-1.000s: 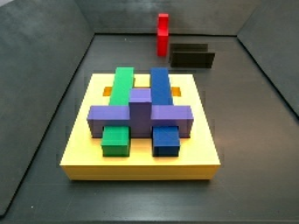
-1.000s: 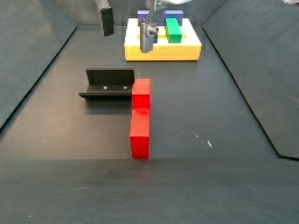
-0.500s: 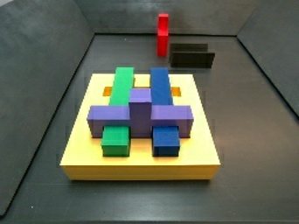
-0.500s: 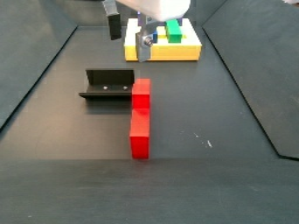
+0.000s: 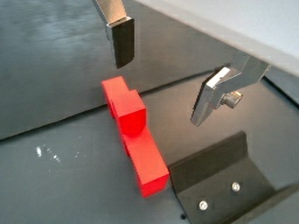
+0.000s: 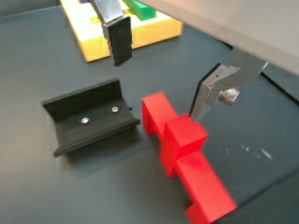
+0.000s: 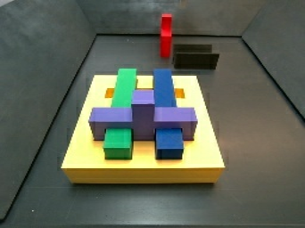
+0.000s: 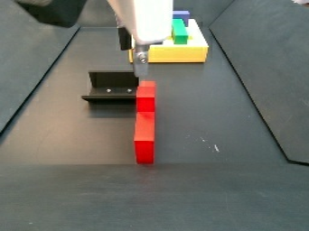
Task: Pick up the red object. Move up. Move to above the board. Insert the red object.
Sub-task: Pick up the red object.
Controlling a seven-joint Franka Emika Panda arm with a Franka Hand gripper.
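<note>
The red object [image 8: 145, 122] lies flat on the dark floor, a long slab with a stub, next to the fixture [image 8: 111, 87]. It also shows in both wrist views [image 5: 135, 131] [image 6: 181, 149] and, standing thin at the far end, in a side view [image 7: 167, 34]. The gripper [image 8: 133, 51] is open and empty, hovering well above the red object. In both wrist views the gripper [image 5: 167, 70] [image 6: 163, 66] has its jaws wide apart over the red object. The yellow board [image 7: 143, 156] bears green, blue and purple blocks. The gripper is out of view in that side view.
The dark L-shaped fixture [image 6: 87, 118] [image 5: 222, 175] [image 7: 195, 58] stands right beside the red object. Dark sloping walls [image 8: 36, 72] ring the floor. The board's corner [image 6: 111, 39] lies beyond the gripper.
The gripper has dropped lower, still hanging over the red object. The red object and board have not moved.
</note>
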